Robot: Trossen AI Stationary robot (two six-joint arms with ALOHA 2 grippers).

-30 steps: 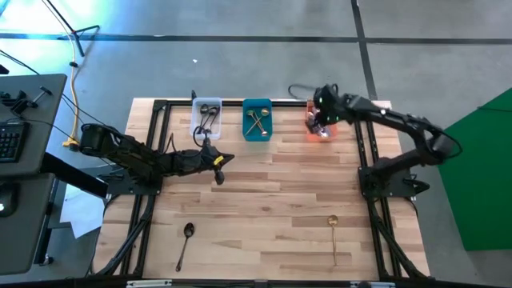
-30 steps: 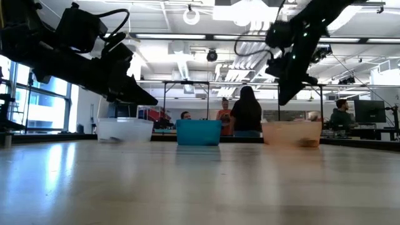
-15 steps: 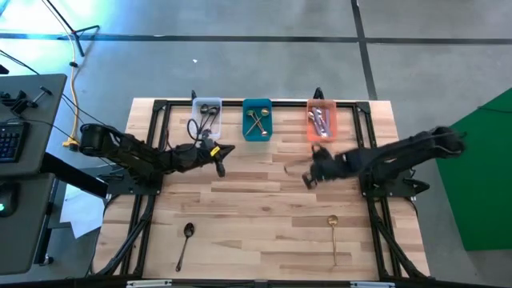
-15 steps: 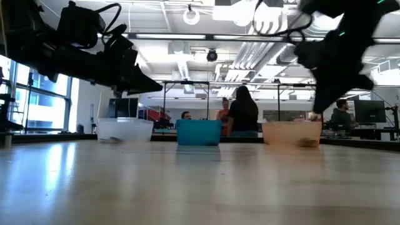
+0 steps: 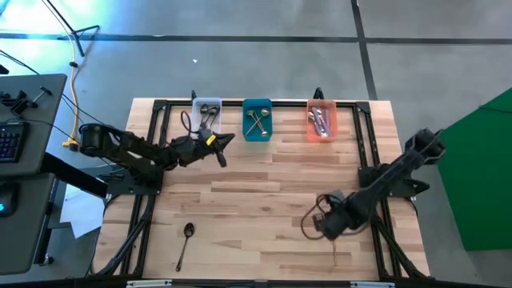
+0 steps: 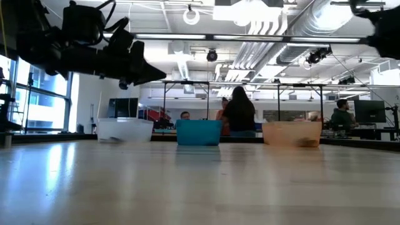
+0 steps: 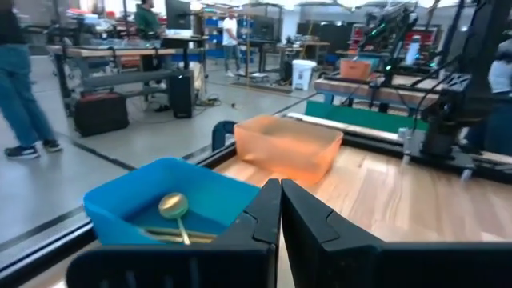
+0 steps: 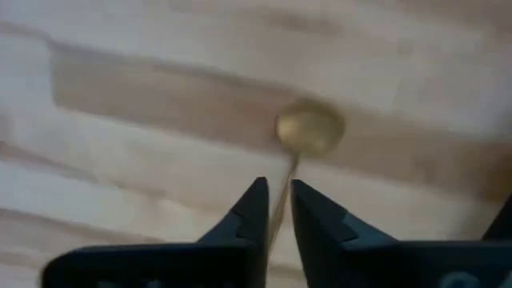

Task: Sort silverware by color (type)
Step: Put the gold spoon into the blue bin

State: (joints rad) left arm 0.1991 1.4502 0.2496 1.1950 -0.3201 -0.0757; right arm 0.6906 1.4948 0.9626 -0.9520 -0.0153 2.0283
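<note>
While you look down from the high view, your right tool (image 5: 330, 226) sits low over the near right part of the pale wooden desk (image 5: 264, 188), covering most of the slim shiny gold spoon (image 5: 334, 254), of which only the handle end shows toward the near edge. Your right wrist view fills in what is hidden there: the gold spoon's round bowl (image 8: 310, 128) lies flat on the wood just ahead of the two dark fingertips (image 8: 254, 210), and its thin handle runs back into the narrow gap between them. The fingers stand slightly apart, and you cannot tell whether they touch the handle.

Your left tool (image 5: 222, 149) hovers at the far left, just near of the clear plastic bin (image 5: 206, 118). The left wrist view shows its fingers (image 7: 264, 210) pressed together with nothing between them, and past them a gold spoon (image 7: 174, 210) lying in the teal plastic bin (image 7: 136, 200), with the orange plastic bin (image 7: 288, 146) beyond.

Only the high view shows the dark black spoon (image 5: 186, 238) lying alone at the near left, and silver spoons (image 5: 320, 122) in the orange bin.

The low view shows people standing in the room behind the three bins.
</note>
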